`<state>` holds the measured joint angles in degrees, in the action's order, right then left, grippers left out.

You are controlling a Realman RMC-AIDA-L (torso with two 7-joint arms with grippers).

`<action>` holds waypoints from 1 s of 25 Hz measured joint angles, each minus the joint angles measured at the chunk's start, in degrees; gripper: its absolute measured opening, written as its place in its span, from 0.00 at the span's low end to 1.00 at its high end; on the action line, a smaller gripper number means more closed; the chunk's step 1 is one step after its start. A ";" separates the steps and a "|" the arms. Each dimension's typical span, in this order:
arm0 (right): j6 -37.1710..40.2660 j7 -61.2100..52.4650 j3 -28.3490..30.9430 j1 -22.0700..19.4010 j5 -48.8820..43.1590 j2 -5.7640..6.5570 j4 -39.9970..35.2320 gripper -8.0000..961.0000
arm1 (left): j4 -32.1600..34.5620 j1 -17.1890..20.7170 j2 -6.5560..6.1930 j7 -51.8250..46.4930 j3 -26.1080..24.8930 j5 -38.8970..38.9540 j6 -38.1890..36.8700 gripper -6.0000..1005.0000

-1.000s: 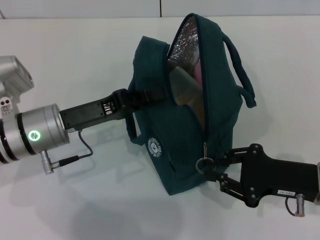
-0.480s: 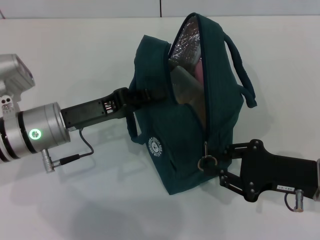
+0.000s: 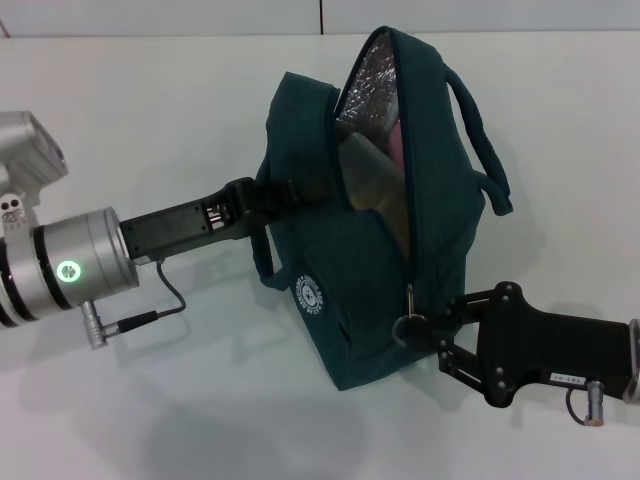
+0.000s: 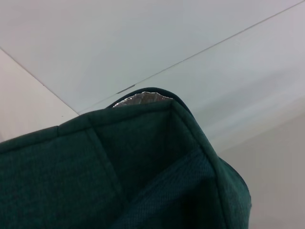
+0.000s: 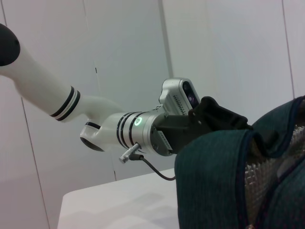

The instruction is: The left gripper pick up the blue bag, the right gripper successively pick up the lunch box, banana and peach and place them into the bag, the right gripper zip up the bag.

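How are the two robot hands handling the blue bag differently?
The left gripper grips the blue bag high on its side by the edge of its opening; the right gripper is at the ring zip pull low at the bag's near end. The left gripper comes from a silver wrist; the right one's body is all black. Both have black fingers touching the bag.

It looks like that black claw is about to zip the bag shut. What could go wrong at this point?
The right gripper sits at the ring zip pull at the bottom of the open zipper; the ring is thin, so it might slip free. The blue bag hangs tilted from the left gripper, so pulling the zip could swing it. Pink and tan contents lie close to the opening and could snag the zipper.
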<state>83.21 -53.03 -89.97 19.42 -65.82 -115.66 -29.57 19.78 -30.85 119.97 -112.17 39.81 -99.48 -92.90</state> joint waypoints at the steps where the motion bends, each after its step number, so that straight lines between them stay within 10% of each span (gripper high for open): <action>1: 0.00 0.00 -0.01 0.00 0.00 0.00 0.00 0.17 | 0.00 0.00 0.00 0.00 0.00 0.00 0.00 0.07; 25: -0.69 0.75 0.32 0.66 0.17 0.00 -0.16 0.01 | -1.36 -0.14 -0.12 2.55 0.09 1.58 -1.29 0.08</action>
<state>82.52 -52.27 -89.65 20.08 -65.65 -115.66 -29.73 18.42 -30.99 119.85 -109.61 39.90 -97.91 -94.19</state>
